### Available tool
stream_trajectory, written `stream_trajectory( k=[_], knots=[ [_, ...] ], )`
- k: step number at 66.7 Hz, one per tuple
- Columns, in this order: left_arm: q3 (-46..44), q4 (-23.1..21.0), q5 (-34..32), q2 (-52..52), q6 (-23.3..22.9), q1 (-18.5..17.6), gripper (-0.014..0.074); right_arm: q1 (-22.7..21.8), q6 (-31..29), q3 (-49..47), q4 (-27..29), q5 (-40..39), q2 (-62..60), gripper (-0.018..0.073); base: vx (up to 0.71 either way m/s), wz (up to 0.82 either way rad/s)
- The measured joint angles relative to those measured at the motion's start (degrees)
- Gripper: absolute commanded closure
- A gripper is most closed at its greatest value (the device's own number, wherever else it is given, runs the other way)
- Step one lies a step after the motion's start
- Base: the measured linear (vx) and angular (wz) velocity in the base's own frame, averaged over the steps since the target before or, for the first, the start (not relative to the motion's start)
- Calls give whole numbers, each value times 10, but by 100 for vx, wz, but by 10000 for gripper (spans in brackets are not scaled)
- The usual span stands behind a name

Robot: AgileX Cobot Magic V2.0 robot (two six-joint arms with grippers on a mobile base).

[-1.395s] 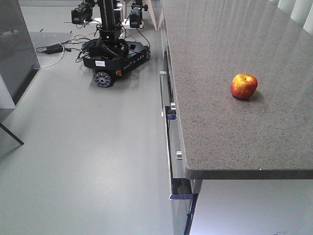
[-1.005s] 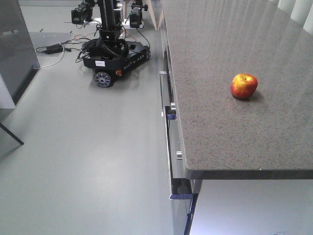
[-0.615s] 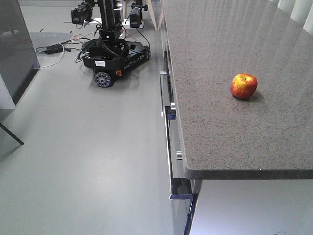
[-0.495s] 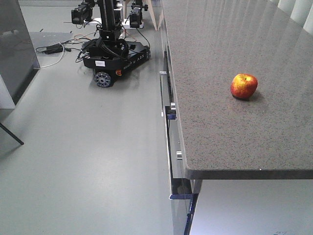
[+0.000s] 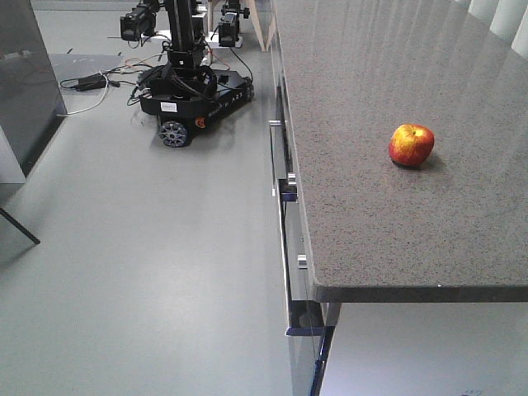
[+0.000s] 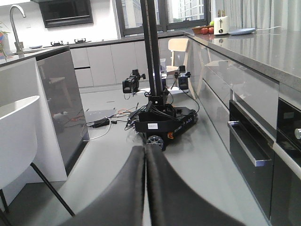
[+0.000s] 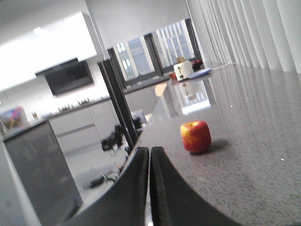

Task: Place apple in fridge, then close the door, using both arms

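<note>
A red and yellow apple (image 5: 412, 145) sits alone on the grey speckled countertop (image 5: 388, 231), well in from its left edge. The right wrist view shows the apple (image 7: 195, 136) ahead and to the right of my right gripper (image 7: 149, 149), which is shut on nothing and hangs low over the counter, short of the fruit. My left gripper (image 6: 145, 149) is shut and empty, held over the floor and pointing down the aisle. Neither gripper shows in the front view. The fridge and its door are out of view.
A black wheeled robot with a mast (image 5: 194, 91) stands in the aisle, with cables (image 5: 87, 82) on the floor beside it. Drawer handles (image 5: 285, 239) jut from the counter front. A dark grey counter cabinet (image 6: 61, 108) and a white chair (image 6: 19, 136) are at the left.
</note>
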Motion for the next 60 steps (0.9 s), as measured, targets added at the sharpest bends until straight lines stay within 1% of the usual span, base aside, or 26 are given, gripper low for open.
stream_trajectory(
  k=[7, 13, 19, 23, 26, 34, 38, 44, 48, 60],
  knots=[
    [0, 0, 0, 0, 0, 0, 602, 0, 3, 0, 14, 11, 0, 559, 0, 0],
    [0, 0, 0, 0, 0, 0, 602, 0, 3, -19, 11, 87, 0, 535, 0, 0],
    [0, 0, 0, 0, 0, 0, 602, 0, 2, -63, 14, 159, 1, 464, 0, 0],
    [0, 0, 0, 0, 0, 0, 602, 0, -2, -106, 16, 186, 14, 387, 0, 0],
    [0, 0, 0, 0, 0, 0, 602, 0, -11, -137, 16, 200, 27, 309, 0, 0],
    [0, 0, 0, 0, 0, 0, 602, 0, -53, -207, 16, 221, 71, 50, 0, 0],
    [0, 0, 0, 0, 0, 0, 602, 0, -73, -232, 16, 219, 96, -47, 0, 0],
    [0, 0, 0, 0, 0, 0, 602, 0, -87, -240, 16, 195, 121, -139, 0, 0],
    [0, 0, 0, 0, 0, 0, 602, 0, -90, -240, 16, 184, 132, -158, 0, 0],
    [0, 0, 0, 0, 0, 0, 602, 0, -105, -242, 16, 179, 164, -147, 0, 0]
  ],
)
